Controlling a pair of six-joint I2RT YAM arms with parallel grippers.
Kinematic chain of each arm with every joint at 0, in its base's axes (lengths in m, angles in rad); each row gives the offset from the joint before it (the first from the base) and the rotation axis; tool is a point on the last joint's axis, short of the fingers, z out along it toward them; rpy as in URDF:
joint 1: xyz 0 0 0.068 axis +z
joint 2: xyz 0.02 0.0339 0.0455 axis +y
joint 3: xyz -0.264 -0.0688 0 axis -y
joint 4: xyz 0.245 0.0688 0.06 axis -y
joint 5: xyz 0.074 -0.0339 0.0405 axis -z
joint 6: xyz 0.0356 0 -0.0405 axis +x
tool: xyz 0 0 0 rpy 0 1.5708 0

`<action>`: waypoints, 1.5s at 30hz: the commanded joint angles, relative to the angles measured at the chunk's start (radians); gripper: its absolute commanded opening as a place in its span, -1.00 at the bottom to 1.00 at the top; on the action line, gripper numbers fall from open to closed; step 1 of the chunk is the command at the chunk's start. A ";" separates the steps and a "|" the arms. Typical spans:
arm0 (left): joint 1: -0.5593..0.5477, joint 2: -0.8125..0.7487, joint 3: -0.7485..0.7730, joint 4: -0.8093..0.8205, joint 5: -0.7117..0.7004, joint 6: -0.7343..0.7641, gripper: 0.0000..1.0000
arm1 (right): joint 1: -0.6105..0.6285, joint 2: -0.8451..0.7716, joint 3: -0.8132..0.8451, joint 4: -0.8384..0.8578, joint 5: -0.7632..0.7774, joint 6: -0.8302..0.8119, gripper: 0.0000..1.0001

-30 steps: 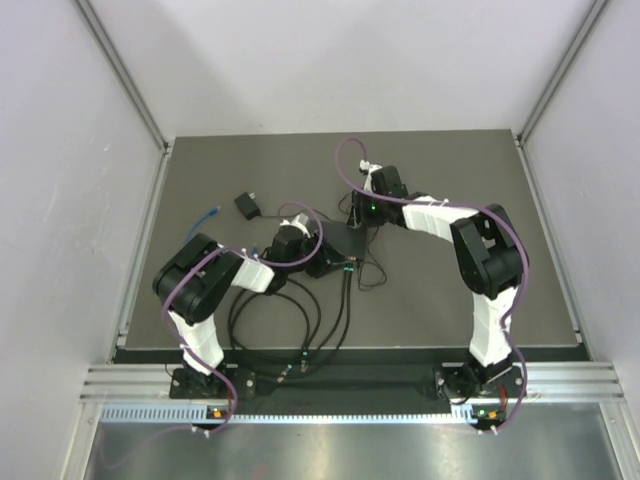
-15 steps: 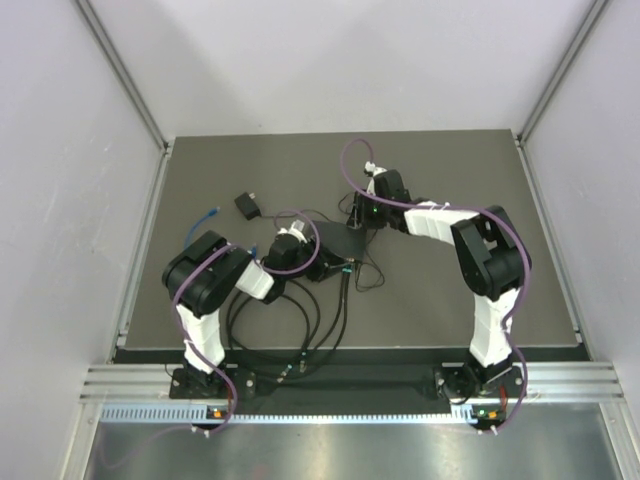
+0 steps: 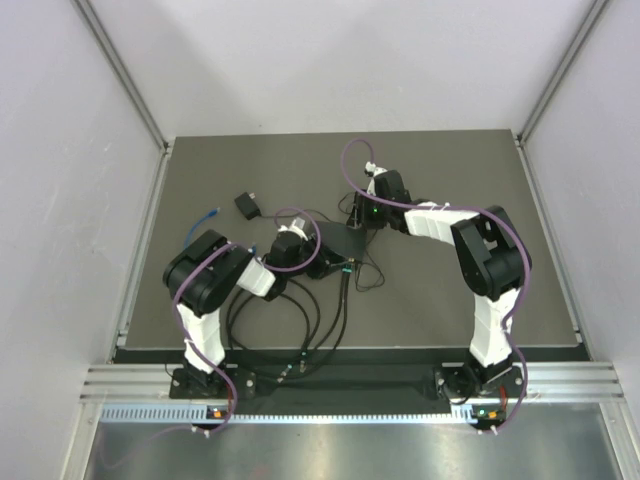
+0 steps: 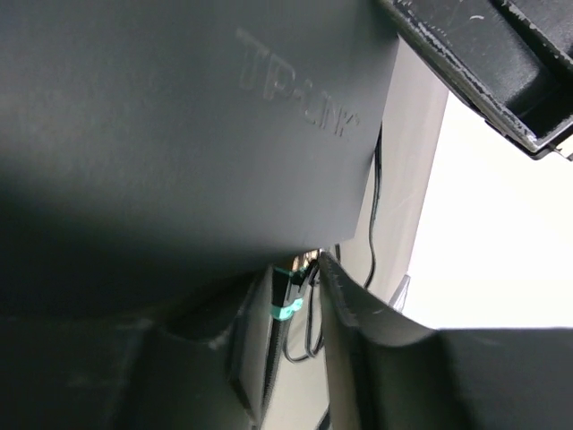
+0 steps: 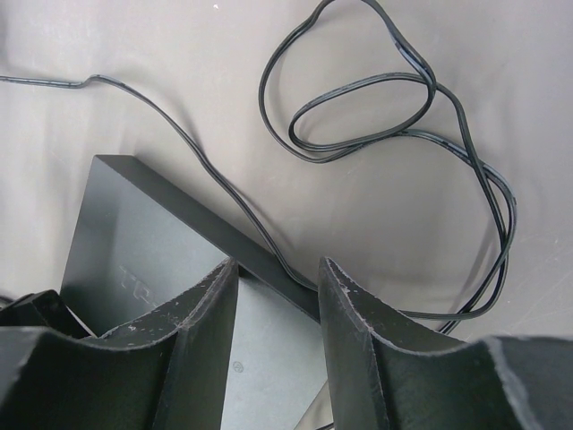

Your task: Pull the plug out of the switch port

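1. overhead, from the top camera: the flat black box [image 3: 338, 240] lies near the middle of the grey table [image 3: 450, 160]. the plug [image 3: 349, 265] sits at its near edge, where the switch port is, though the socket itself is too small to make out. the left gripper [image 3: 326, 266] is low at that same near edge, just beside the plug. the right gripper [image 3: 358, 217] is at the box's far edge. black cables [image 3: 300, 320] loop toward the arm bases. a small black adapter block [image 3: 247, 205] and a blue-tipped cable [image 3: 208, 212] lie well apart from the box, to the left.

2. left wrist: the box's matte top, with an embossed logo [image 4: 300, 94], fills most of the frame. the two fingers [image 4: 358, 331] stand a narrow gap apart. in that gap the plug shows with a green tab [image 4: 285, 310], running up under the box's edge. whether the pads pinch it or only flank it, i cannot tell. part of the right gripper shows black at the top right.

3. right wrist: the fingers [image 5: 367, 340] are spread apart over the box's far edge and corner. a thin black cord [image 5: 197, 154] runs along that edge — touching it or not is unclear. a coil of cable [image 5: 467, 148] lies on the table beyond.
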 commanded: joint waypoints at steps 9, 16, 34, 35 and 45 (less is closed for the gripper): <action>0.002 0.100 -0.051 0.069 -0.032 0.054 -0.46 | 0.003 0.001 -0.020 -0.074 -0.031 -0.007 -0.18; 0.016 0.132 -0.088 0.152 -0.005 0.016 -0.49 | 0.003 0.001 -0.022 -0.076 -0.036 -0.010 -0.18; 0.022 0.129 -0.018 -0.033 0.003 0.004 -1.00 | 0.009 0.000 -0.011 -0.091 -0.020 -0.018 -0.17; 0.025 0.129 -0.028 -0.033 0.003 -0.007 -1.00 | 0.009 0.001 -0.009 -0.093 -0.020 -0.019 -0.17; 0.049 0.158 0.002 -0.073 0.080 0.030 -1.00 | 0.044 -0.124 0.046 -0.220 0.114 -0.103 -0.01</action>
